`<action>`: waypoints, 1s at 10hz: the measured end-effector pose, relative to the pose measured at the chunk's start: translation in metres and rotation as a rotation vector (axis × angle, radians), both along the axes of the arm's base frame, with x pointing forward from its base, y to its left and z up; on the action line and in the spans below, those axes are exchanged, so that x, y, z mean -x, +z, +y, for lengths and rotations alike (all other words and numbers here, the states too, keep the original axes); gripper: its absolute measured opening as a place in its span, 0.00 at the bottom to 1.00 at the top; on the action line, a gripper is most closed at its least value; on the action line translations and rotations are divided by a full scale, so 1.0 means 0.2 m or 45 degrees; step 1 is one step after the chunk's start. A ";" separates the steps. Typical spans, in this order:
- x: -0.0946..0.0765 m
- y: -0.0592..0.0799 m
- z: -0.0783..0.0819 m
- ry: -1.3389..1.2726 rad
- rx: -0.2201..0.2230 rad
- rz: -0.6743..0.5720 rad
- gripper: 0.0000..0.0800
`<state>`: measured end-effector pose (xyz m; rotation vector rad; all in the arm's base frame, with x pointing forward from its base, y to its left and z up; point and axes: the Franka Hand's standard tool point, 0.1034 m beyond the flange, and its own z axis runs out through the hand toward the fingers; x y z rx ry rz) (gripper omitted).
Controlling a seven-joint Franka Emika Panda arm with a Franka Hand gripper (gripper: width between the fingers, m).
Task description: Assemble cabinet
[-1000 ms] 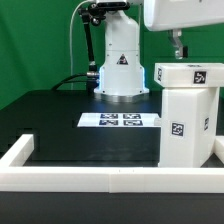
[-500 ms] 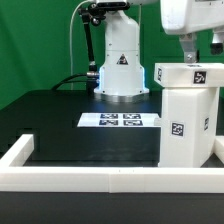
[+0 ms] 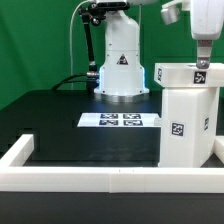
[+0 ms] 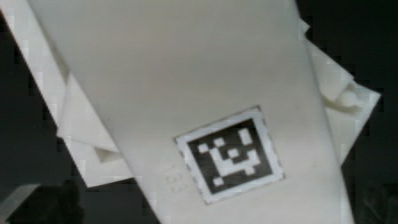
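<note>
The cabinet is a tall white box standing at the exterior view's right, with tags on its front, side and top. A white top piece lies across it. My gripper hangs straight down over the cabinet's top, fingertips at or just above the top piece near its tag. The fingers look like one narrow dark column, so I cannot tell their gap. In the wrist view the tagged top piece fills the picture very close up, and no fingertips show clearly.
The marker board lies flat on the black table, left of the cabinet. The arm's white base stands behind it. A low white border frame runs along the front and left edges.
My gripper has turned at the wrist, staying over the cabinet's top. The cabinet has not moved.
</note>
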<state>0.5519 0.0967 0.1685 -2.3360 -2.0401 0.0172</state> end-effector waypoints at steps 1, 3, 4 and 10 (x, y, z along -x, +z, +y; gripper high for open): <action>0.00 -0.01 -0.01 0.081 -0.001 0.003 1.00; 0.01 -0.02 -0.02 0.285 -0.007 -0.005 1.00; 0.01 -0.03 -0.03 0.220 -0.005 -0.001 1.00; 0.01 -0.04 -0.06 0.202 -0.004 0.005 0.70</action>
